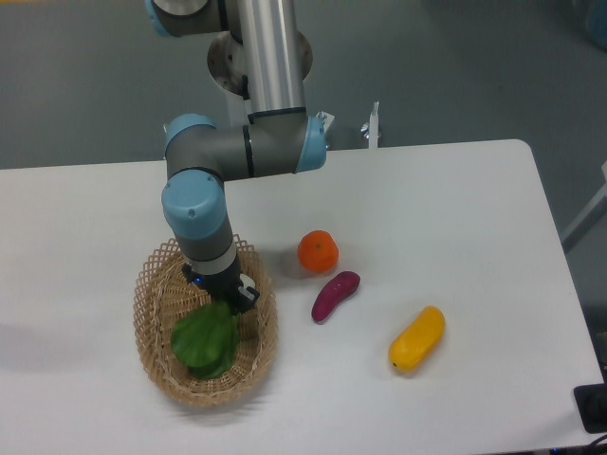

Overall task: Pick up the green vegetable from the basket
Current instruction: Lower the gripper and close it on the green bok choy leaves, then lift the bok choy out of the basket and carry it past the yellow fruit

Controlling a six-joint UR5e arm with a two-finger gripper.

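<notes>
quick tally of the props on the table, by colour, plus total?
Green: 1, the green vegetable, lying in the basket
Tan: 1, the basket
Orange: 1, round orange fruit
Purple: 1, eggplant-shaped piece
Yellow: 1, oblong piece
Total: 5
</notes>
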